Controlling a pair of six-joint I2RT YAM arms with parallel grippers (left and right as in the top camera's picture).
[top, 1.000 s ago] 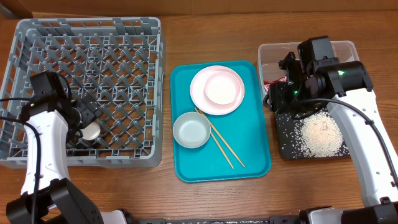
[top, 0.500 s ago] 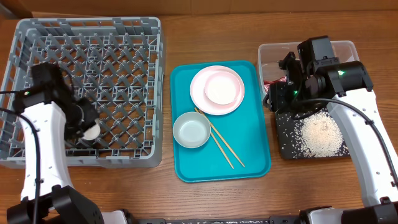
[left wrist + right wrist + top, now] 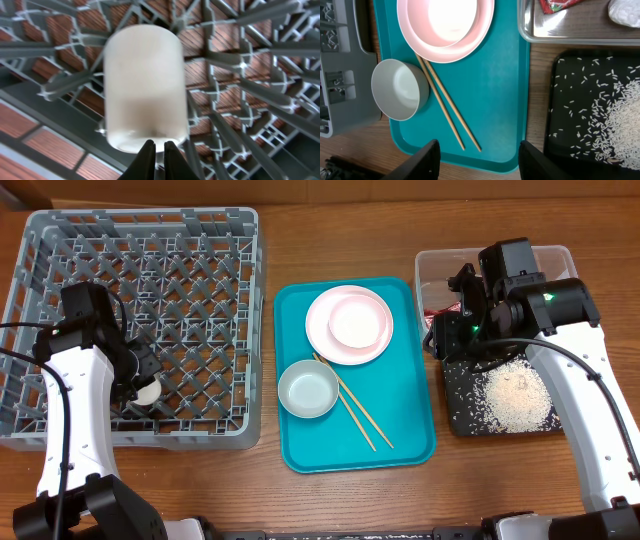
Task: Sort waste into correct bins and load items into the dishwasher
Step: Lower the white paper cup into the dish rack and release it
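The small white cup (image 3: 145, 90) lies on its side among the pegs of the grey dishwasher rack (image 3: 200, 240). My left gripper (image 3: 156, 147) is shut on the cup's rim. My right gripper (image 3: 480, 150) hangs open and empty near the teal tray's (image 3: 505, 100) right edge. On that tray are the plate (image 3: 322, 330) with a pink bowl (image 3: 358, 320) on it, a grey bowl (image 3: 308, 390) and the chopsticks (image 3: 355, 410). The clear tub (image 3: 570, 37) holds the red wrapper (image 3: 555, 5) and the white scrap (image 3: 625, 10). Rice (image 3: 620, 120) lies in the black tray (image 3: 565, 100).
The rack fills the table's left side, and its corner (image 3: 340, 75) reaches close to the teal tray. The tub and the black tray stand one behind the other at the right. My right arm (image 3: 540, 310) hangs over them.
My left gripper's jaws have gone from open to shut, and the arm has shifted slightly. The cup stays lying in the rack. The right arm has not moved.
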